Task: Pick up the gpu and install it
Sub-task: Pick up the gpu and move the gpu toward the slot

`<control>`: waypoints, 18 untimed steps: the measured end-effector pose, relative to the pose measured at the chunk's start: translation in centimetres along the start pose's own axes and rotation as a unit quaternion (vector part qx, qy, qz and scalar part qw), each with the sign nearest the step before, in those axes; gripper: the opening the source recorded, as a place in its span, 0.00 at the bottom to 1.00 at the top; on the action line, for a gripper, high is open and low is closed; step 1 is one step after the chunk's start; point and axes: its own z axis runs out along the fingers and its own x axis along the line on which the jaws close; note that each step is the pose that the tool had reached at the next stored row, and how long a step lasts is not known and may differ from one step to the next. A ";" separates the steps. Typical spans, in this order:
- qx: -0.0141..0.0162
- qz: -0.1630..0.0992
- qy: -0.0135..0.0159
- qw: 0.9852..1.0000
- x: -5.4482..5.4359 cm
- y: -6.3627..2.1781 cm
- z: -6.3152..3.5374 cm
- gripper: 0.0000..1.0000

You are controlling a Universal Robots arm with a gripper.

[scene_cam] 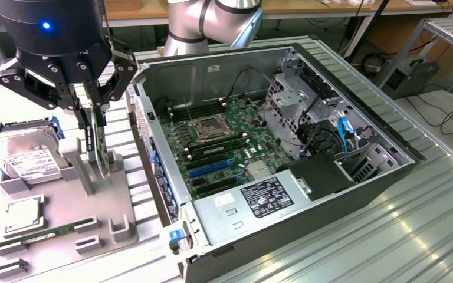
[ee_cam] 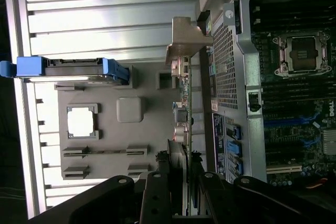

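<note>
The gpu (scene_cam: pixel 99 160) hangs on edge from the gripper above the grey holder tray (scene_cam: pixel 120 209), along the tray's edge nearest the open computer case (scene_cam: pixel 396 154). Seen from the wrist, its silver bracket (ee_cam: pixel 185 45) is at the end away from the claw. The gripper (scene_cam: pixel 92 142) hangs right over it and straddles the card's upper edge; it has clamped on.

The card looks lifted clear of the tray's posts, so I'd say this is the pick-up step, with nothing installed yet. Carrying it to the case will call for a firm hold.

Farther out, a hard drive (scene_cam: pixel 22 156) leans at the tray's far corner, away from the case. A processor chip (scene_cam: pixel 23 211) and a green memory stick (scene_cam: pixel 47 231) lie towards the near edge. Inside the case, the blue card slot (scene_cam: pixel 210 168) on the motherboard (scene_cam: pixel 238 127) looks unoccupied.
</note>
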 end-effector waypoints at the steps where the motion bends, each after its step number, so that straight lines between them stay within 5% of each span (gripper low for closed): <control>1: 0.000 0.000 0.000 1.000 0.0 0.00 0.00 0.26; 18: 0.000 0.000 0.000 1.000 0.0 0.02 -0.57 0.26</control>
